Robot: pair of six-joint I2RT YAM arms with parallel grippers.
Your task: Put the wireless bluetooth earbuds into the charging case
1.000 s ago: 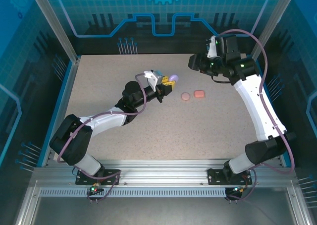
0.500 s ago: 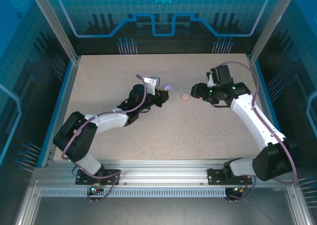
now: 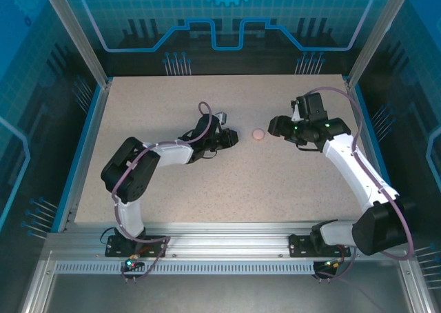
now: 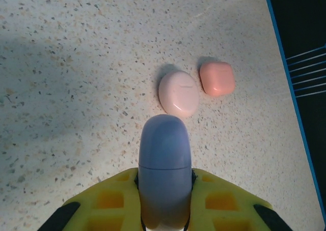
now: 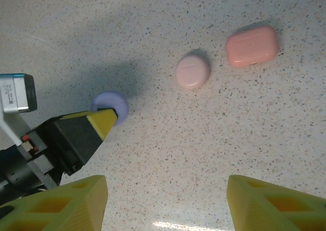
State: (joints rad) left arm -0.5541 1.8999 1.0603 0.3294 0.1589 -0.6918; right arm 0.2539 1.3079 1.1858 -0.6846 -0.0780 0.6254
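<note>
Jaws on the left pinch the shut purple charging case [image 4: 164,165], pink case [image 4: 179,92] and coral case [image 4: 217,78] just ahead; right jaws spread, empty; lowering step, release onto the table next.

Overhead view of a speckled beige surface [image 3: 172,99] enclosed by blue patterned walls [image 3: 227,23]. Two white-and-black robot arms are mounted on a metal rail [image 3: 227,247] at the bottom edge. The left arm [image 3: 162,154] bends sharply and reaches toward the centre, ending in a dark pincer [image 3: 231,138]. The right arm [image 3: 348,165] arcs in from the right, its pincer [image 3: 274,127] facing the left one. A pale pink round case [image 3: 258,134] lies on the surface between the two pincers, nearer the right one.
</note>
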